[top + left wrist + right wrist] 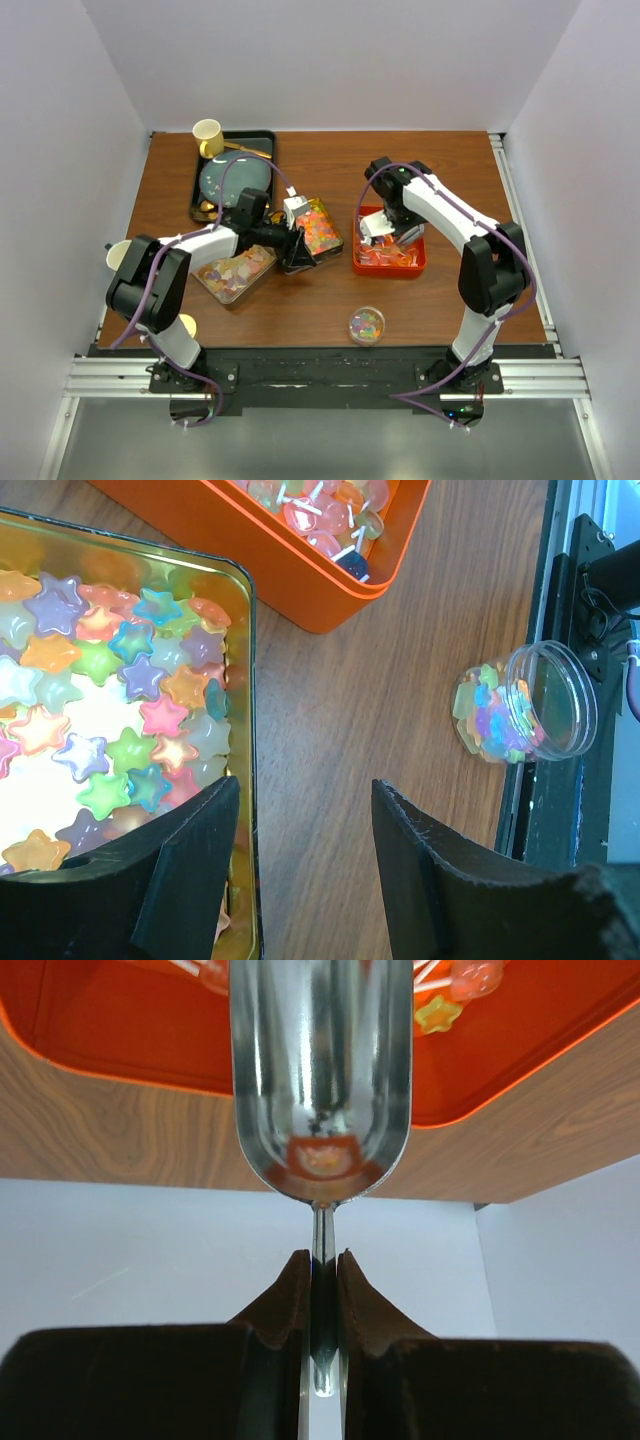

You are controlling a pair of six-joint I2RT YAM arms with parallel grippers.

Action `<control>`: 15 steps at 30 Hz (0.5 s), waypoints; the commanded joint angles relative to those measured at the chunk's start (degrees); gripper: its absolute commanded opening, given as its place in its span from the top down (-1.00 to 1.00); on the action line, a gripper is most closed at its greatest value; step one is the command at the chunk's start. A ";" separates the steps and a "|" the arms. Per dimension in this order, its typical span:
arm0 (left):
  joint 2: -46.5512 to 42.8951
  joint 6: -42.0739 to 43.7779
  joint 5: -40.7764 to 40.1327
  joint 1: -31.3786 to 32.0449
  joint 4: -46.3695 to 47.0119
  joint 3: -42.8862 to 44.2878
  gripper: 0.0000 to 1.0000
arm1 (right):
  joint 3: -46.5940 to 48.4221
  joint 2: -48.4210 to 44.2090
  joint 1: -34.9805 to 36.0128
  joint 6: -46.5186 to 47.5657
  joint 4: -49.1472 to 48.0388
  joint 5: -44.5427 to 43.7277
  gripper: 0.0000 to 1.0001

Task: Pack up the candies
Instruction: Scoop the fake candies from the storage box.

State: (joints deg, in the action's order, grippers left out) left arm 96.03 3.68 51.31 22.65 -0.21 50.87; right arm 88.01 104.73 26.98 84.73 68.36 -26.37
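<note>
The right pincer (321, 1260) is pressed together on the thin stem of the metal scoop (320, 1080). The scoop juts straight out ahead of it, bowl foremost, over the near wall of the orange tray (100, 1050). Beyond the bowl and slightly to its right, a few candies (440, 1012) lie on the tray floor. Whether the bowl already carries any cannot be told from behind. The step in hand looks like scooping. To do it well, the arm should dip the bowl's lip to the tray floor and push forward under the heap rather than press down on it. It should then level the bowl before lifting, so nothing rolls off, and the grip on so narrow a stem must stay firm or the scoop may twist. The left pincer (305, 795) is spread and pinches nothing, hovering over the rim of the gold tin (248, 630). Star candies (120, 680) fill that tin to its left. To its right lies bare counter (380, 680), then a small clear jar (520, 715), partly filled and open-mouthed, close to the counter's edge. That jar is the likely target, and its mouth looks narrow, so a modest load poured slowly should serve better than a heaped one.
</note>
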 commanded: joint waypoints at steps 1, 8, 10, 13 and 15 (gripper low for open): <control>0.48 0.53 1.78 -0.07 2.49 -0.33 -0.20 | -0.99 1.79 0.70 1.40 -2.61 7.12 1.00; 0.65 0.89 1.43 -0.07 2.32 -0.60 -0.20 | -4.68 1.01 1.84 1.76 -7.36 11.86 1.00; 0.65 1.06 1.34 -0.07 2.23 -0.34 -0.20 | -5.56 0.66 2.20 2.37 -7.80 12.74 1.00; 1.18 1.50 1.08 -0.07 1.79 -0.07 -0.20 | -6.97 0.30 2.81 3.25 -9.38 13.01 1.00; 1.70 1.68 0.99 0.02 1.61 0.28 -0.20 | -7.32 0.39 3.08 3.34 -9.91 14.06 1.00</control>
State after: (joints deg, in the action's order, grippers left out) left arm 96.66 3.77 51.62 22.65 0.12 50.65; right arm 82.19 104.75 29.19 86.19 60.31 -16.69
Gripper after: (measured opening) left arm 0.600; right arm 0.104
